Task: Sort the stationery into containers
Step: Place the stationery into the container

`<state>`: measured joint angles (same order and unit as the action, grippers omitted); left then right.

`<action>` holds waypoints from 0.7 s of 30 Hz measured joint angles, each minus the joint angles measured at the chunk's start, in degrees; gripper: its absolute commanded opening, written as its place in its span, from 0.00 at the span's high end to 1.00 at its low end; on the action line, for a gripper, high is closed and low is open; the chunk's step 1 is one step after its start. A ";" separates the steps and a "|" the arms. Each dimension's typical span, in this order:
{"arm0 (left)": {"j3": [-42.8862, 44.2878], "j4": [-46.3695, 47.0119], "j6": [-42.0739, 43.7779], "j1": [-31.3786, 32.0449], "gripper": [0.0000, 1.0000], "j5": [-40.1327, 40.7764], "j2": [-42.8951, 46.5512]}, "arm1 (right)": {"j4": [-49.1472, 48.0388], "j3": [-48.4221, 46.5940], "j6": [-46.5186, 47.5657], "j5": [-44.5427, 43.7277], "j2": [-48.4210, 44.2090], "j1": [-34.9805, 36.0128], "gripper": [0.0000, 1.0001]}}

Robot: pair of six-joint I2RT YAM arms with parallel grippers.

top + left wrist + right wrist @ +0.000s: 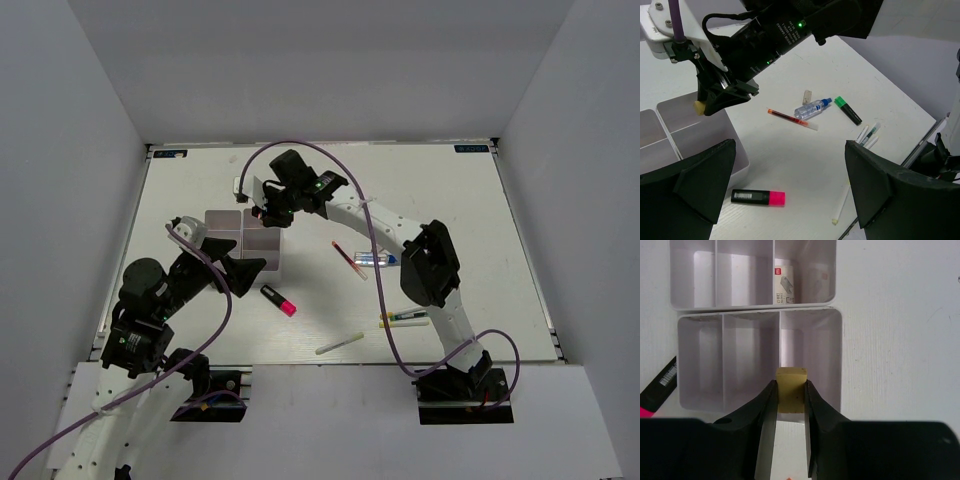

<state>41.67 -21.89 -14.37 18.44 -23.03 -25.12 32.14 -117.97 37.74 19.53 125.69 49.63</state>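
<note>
Fingers of the right gripper are clamped on a small eraser. It is held over the right-hand cell of the nearer bin, as my wrist camera sees it, and the cell beneath looks bare. The left gripper hangs beside the bins with its fingers wide apart, holding nothing.

I judge the job barely begun. Only one piece shows inside a bin: a small white block with a red label in the farther bin. Loose on the table I count a pink highlighter, red pen, tube, green highlighter, markers, a stick and a small grey bit beside the tube.

The eraser is a dull yellowish, square-cut block, probably soft and grippy. Both bins are thin translucent white plastic with smooth walls and rounded corners, each split into three cells. The highlighters are stubby, flat-sided and matte black, while the pen and stick are slim rods that I expect to roll. The tube is clear and glossy with a blue cap.
</note>
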 measured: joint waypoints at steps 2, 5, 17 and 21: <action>0.00 0.02 0.17 0.00 0.00 0.00 0.00 | -0.63 -0.02 0.04 -0.55 0.44 0.00 0.79; 0.00 0.02 0.39 0.00 0.00 0.00 0.00 | -0.98 -0.44 0.02 -1.44 1.14 0.00 0.74; 0.00 0.02 0.44 0.00 0.00 0.02 0.00 | -2.32 -0.44 -0.42 -3.06 1.33 0.00 0.39; 0.00 0.02 0.44 0.00 0.00 0.02 0.00 | -2.34 -0.44 -0.50 -3.02 1.33 0.00 0.42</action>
<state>41.67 -21.87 -13.93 18.44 -23.00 -25.12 29.80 -118.41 37.23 16.51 127.02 49.63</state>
